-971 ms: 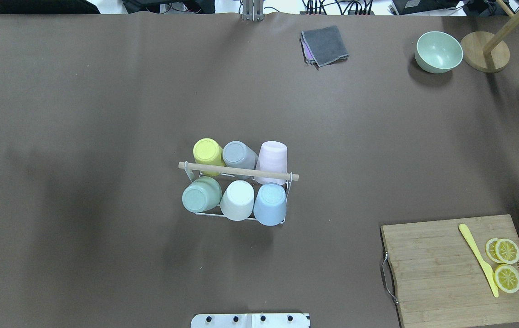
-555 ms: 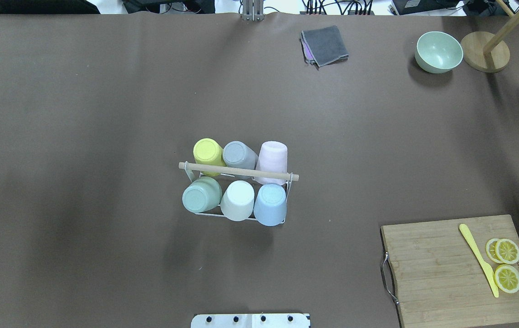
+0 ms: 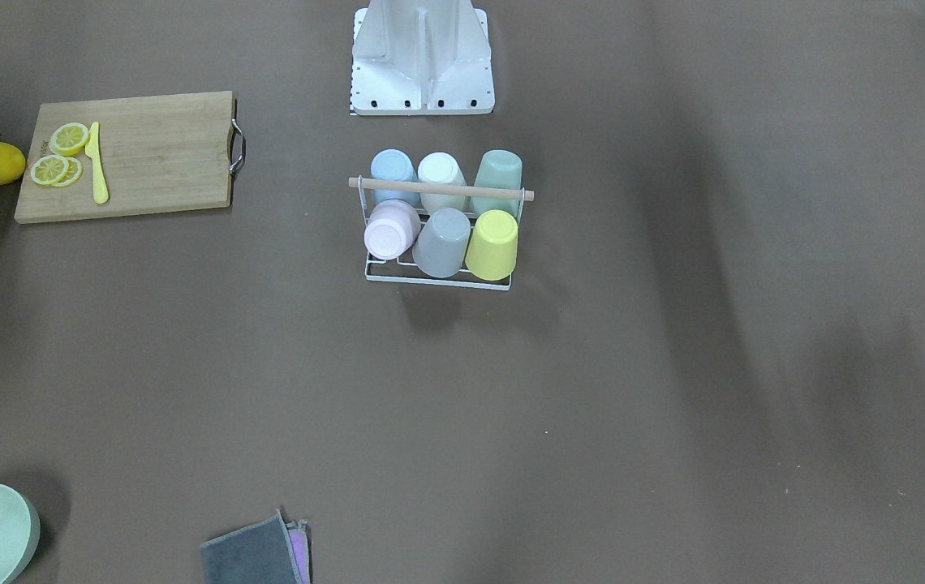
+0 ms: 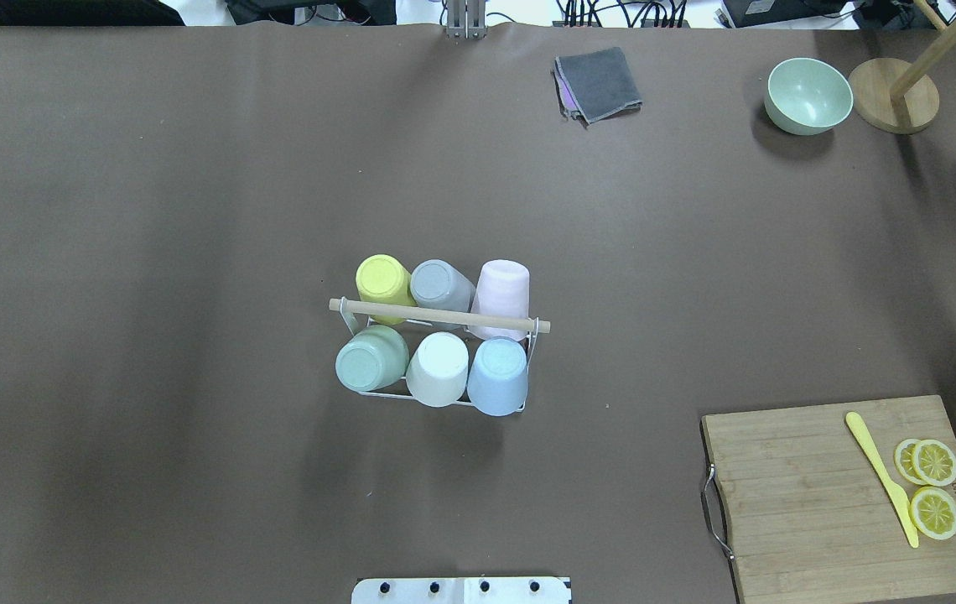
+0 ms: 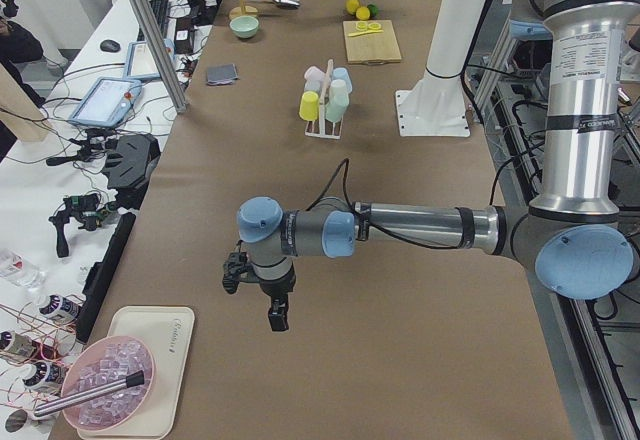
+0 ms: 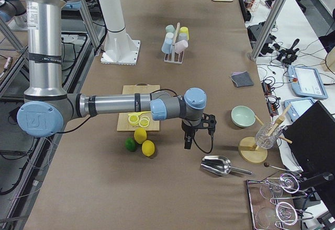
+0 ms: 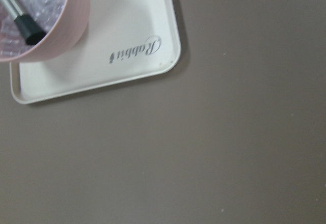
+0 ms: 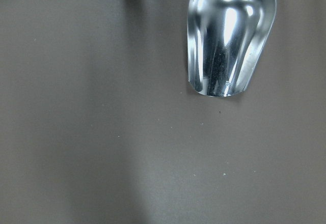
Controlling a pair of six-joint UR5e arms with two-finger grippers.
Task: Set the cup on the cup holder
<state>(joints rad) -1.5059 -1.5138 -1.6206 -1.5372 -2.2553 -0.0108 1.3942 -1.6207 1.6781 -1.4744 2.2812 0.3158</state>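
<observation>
Six cups (image 4: 438,367) sit upturned on holder (image 4: 439,317), two rows of three; mouth-down likely so each stays seated. Job looks done. Left pincer (image 5: 277,320) and right pincer (image 6: 186,143) hang well apart from holder, leaving it free. Grip on either: none; whether open, cannot tell.

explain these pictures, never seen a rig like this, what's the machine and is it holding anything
Two robot arms work at one brown table, filmed from six spots. Two pictures look down: one from behind the robot, one facing it. Two look along the table from its ends, showing the left arm and the right arm. Two come from wrist cameras, seeing a tray and a scoop. Mid-table, a rack holds six upturned cups. Neither arm seems to hold anything; whether the jaws are open I cannot tell.
</observation>
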